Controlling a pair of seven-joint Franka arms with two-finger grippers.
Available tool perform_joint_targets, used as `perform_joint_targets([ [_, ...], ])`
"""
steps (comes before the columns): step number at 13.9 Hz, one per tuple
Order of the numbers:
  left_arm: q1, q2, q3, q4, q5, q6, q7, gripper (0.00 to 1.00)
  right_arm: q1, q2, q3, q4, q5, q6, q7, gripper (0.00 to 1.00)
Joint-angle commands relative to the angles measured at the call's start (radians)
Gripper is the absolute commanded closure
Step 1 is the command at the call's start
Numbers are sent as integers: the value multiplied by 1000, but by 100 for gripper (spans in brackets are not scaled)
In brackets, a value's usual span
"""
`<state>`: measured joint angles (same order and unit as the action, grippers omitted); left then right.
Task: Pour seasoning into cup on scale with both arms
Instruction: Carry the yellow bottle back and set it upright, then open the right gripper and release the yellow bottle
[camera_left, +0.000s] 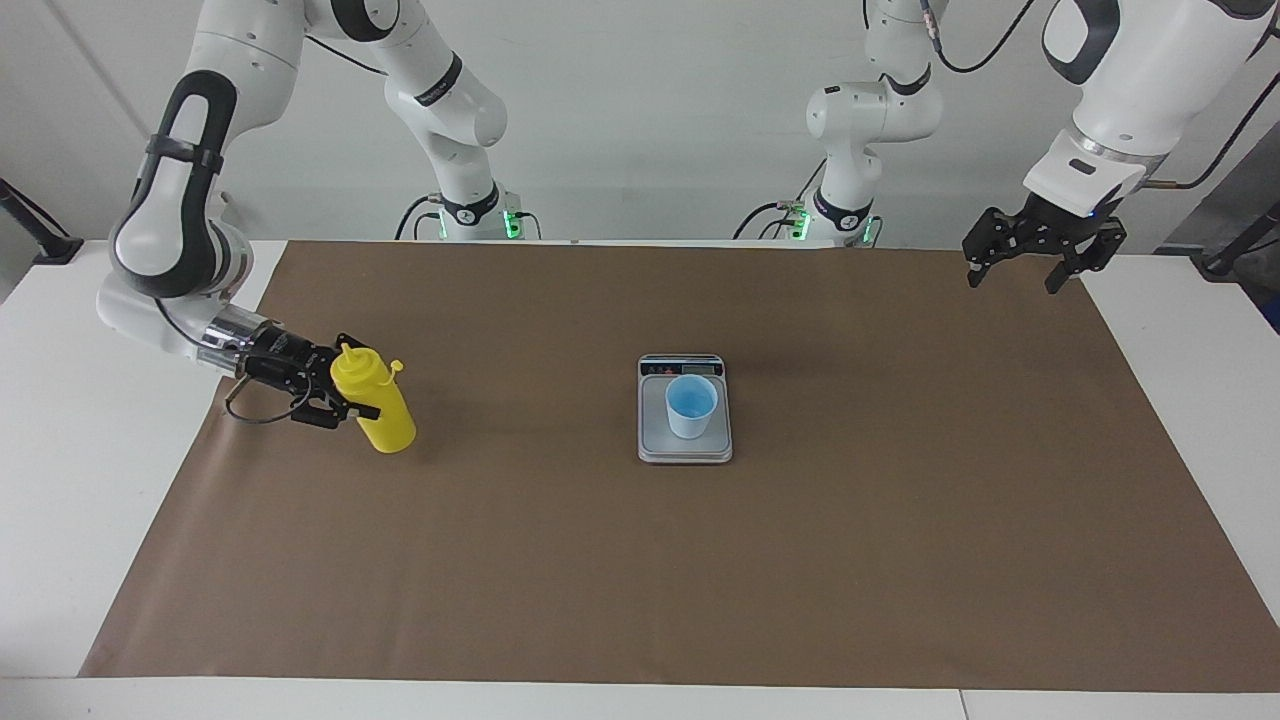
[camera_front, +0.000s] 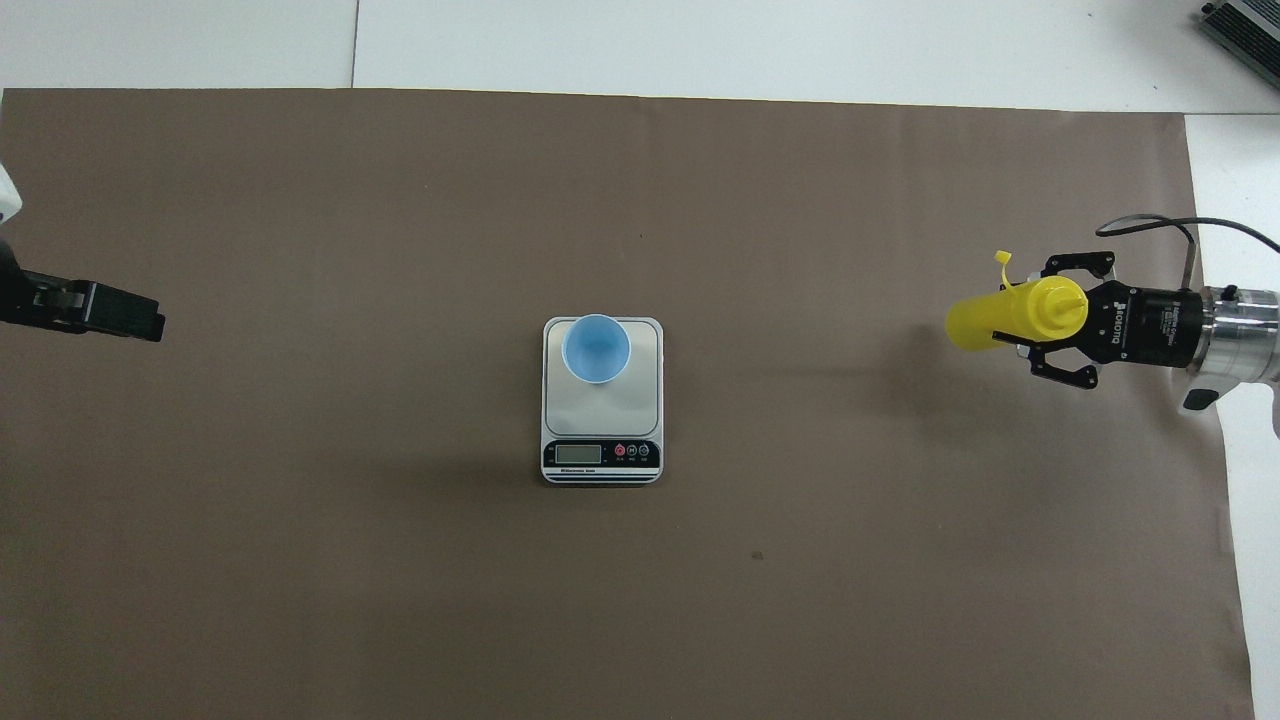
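Note:
The yellow seasoning bottle (camera_left: 380, 405) is held tilted above the brown mat toward the right arm's end of the table, its small cap hanging off the nozzle. My right gripper (camera_left: 338, 398) comes at it from the side, its fingers closed on the bottle's upper body; it also shows in the overhead view (camera_front: 1022, 315) with the bottle (camera_front: 985, 320). The light-blue cup (camera_left: 691, 405) stands on the silver scale (camera_left: 685, 448) at the mat's middle, also seen from overhead as the cup (camera_front: 596, 348) and the scale (camera_front: 602, 425). My left gripper (camera_left: 1015, 278) waits open and empty, raised over the mat's edge at the left arm's end (camera_front: 135, 320).
A brown mat (camera_left: 900, 500) covers most of the white table. The scale's display strip (camera_front: 601, 455) faces the robots. Nothing else lies on the mat.

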<state>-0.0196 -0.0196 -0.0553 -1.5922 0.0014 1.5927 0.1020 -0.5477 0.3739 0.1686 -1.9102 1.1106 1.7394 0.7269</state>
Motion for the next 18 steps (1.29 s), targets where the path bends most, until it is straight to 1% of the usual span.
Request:
perform_joint_targets([
  [1, 9, -25, -6, -26, 19, -3, 15, 0, -12, 13, 12, 11, 38, -20, -17, 100],
  [4, 9, -25, -6, -26, 19, -3, 15, 0, -14, 23, 11, 3, 52, 2, -3, 100],
  [6, 9, -26, -6, -26, 19, -3, 15, 0, -12, 22, 8, -7, 40, 29, 60, 100],
  [12, 9, -25, -4, -26, 19, -3, 15, 0, -1, 17, 9, -53, 34, 121, 66, 100],
  [17, 9, -25, -6, -26, 19, -3, 15, 0, 5, 16, 9, -52, 32, 140, 89, 100],
  [18, 9, -25, -6, -26, 19, -3, 15, 0, 17, 13, 9, -47, 32, 141, 112, 98],
])
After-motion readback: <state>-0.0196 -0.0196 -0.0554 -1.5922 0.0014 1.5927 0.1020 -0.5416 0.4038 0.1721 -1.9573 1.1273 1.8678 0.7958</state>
